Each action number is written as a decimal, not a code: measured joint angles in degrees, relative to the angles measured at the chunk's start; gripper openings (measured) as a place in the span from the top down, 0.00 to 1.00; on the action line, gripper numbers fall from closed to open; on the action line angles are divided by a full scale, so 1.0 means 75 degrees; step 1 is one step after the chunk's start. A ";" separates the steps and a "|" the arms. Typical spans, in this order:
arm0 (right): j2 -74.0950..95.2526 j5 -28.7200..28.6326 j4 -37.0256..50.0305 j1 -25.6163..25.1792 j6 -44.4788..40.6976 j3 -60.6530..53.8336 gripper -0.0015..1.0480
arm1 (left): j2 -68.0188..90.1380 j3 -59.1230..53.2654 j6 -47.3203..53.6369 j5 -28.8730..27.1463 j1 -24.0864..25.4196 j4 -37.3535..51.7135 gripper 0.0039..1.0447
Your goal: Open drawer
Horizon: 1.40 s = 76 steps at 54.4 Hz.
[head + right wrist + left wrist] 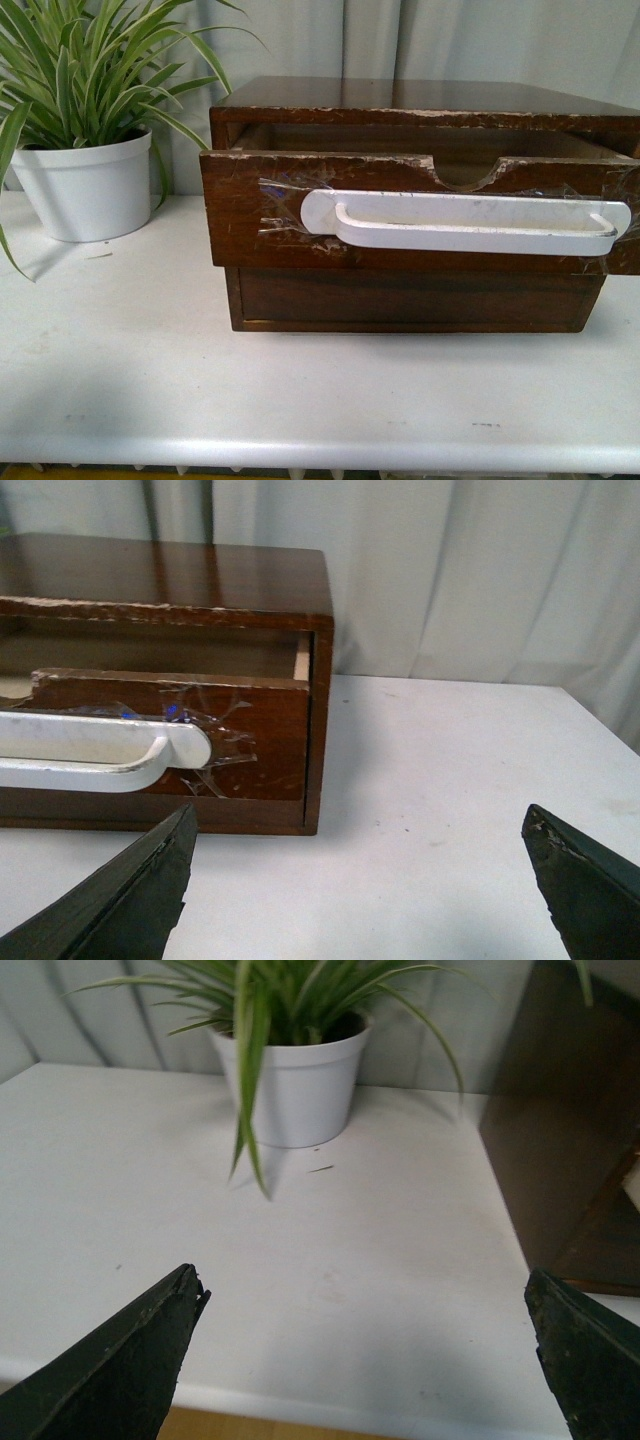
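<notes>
While the drawer [420, 215] stands ajar, our right gripper [360, 880] waits nearer, spread wide and empty.
Its handle [95, 752] runs crosswise; left gripper [365, 1355], equally agape, faces the tabletop [380, 1260].

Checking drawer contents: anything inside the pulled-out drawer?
Only a strip of bare interior shows above the drawer front and through its notch; nothing visible there. The front panel and cabinet top hide the rest.

- The drawer [280, 215] is dark brown wood, scuffed and chipped along its edges.
- Its handle [465, 222] looks like smooth white plastic, held by crinkled clear tape [275, 210].
- The cabinet [180, 575] top is glossy varnished wood.
- The table [150, 360] is matt white.
- The plant pot [88, 185] is smooth white.
</notes>
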 joint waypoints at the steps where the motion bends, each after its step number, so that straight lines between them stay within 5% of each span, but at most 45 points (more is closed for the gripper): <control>1: -0.0108 0.0032 -0.0070 -0.0006 0.0125 -0.0061 0.09 | -0.0058 -0.0038 -0.0079 -0.0067 0.0009 -0.0032 0.06; 17: -0.0379 -0.0020 -0.0259 -0.0058 0.0772 -0.0286 0.11 | -0.0382 -0.0423 -0.0414 -0.0230 0.0283 0.0061 0.07; 21: -0.0597 -0.0096 -0.0082 -0.0181 0.0600 -0.0490 0.27 | -0.0644 -0.0924 -0.0061 0.1821 0.0962 0.1151 0.24; 23: -0.0717 -0.0096 -0.0093 -0.0195 0.0557 -0.0612 0.36 | -0.0801 -0.1049 0.0020 0.2159 0.1049 0.1192 0.33; 41: -0.1585 -0.0117 -0.0490 -0.0198 0.0498 -0.1067 0.98 | -0.1912 -0.1585 0.0169 0.2317 0.1093 0.0676 0.97; 69: -0.2614 -0.0122 -0.1040 -0.0198 0.0472 -0.1463 0.99 | -0.3147 -0.1953 0.0210 0.2323 0.1096 -0.0067 0.96; 76: -0.3684 -0.0125 -0.2340 -0.0198 0.0469 -0.1457 0.99 | -0.3424 -0.1953 0.0210 0.2320 0.1093 -0.0350 0.96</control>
